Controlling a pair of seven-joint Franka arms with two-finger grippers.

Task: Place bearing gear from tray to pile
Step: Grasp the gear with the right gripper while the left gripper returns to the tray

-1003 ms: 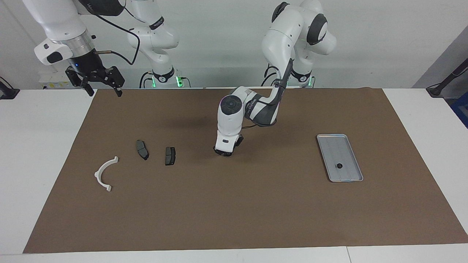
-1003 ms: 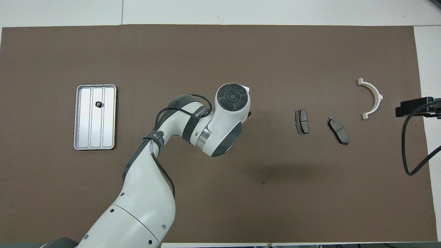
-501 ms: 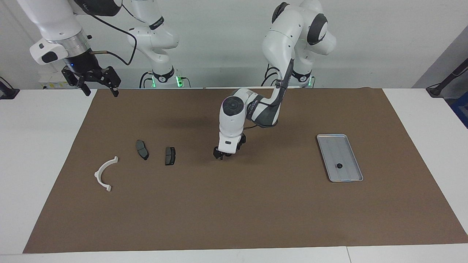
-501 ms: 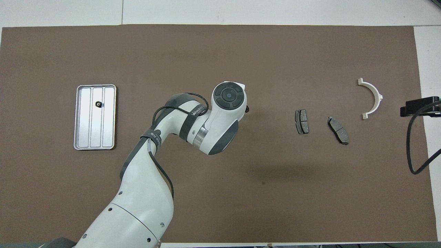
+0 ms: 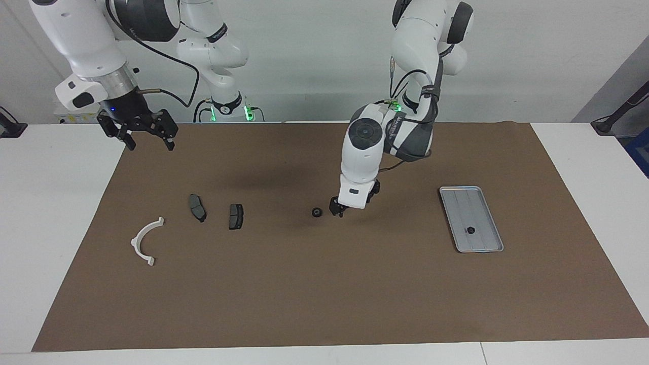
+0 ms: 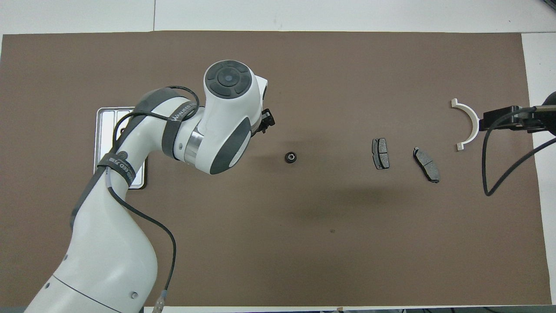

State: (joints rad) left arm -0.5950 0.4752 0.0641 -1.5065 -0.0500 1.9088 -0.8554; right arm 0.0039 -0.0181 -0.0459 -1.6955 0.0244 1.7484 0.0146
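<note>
The right pincer (image 5: 148, 139) hangs in the air over the edge of the brown mat (image 5: 324, 284) at the right arm's end of the counter (image 5: 50, 213), its fingers spread and holding nothing; that arm is moving. Below it on the mat lies the pile: a white half-ring bracket (image 5: 146, 242), then two dark grey pads, the first pad (image 5: 197, 207) and the second pad (image 5: 236, 216) side by side, all lying apart from one another. Between the pile and the left pincer sits a small black bearing gear (image 5: 316, 212), resting on the mat, just beside the left pincer's fingertips and clear of them. The left pincer (image 5: 337, 210) is low over the mat, pointing down, its fingers released with nothing between them. Well apart from the left pincer, toward the left arm's end of the counter, lies the silver-grey tray (image 5: 481, 203), flat on the mat, with a second small black gear (image 5: 471, 230) in it. In the overhead view the left arm covers part of the tray.
</note>
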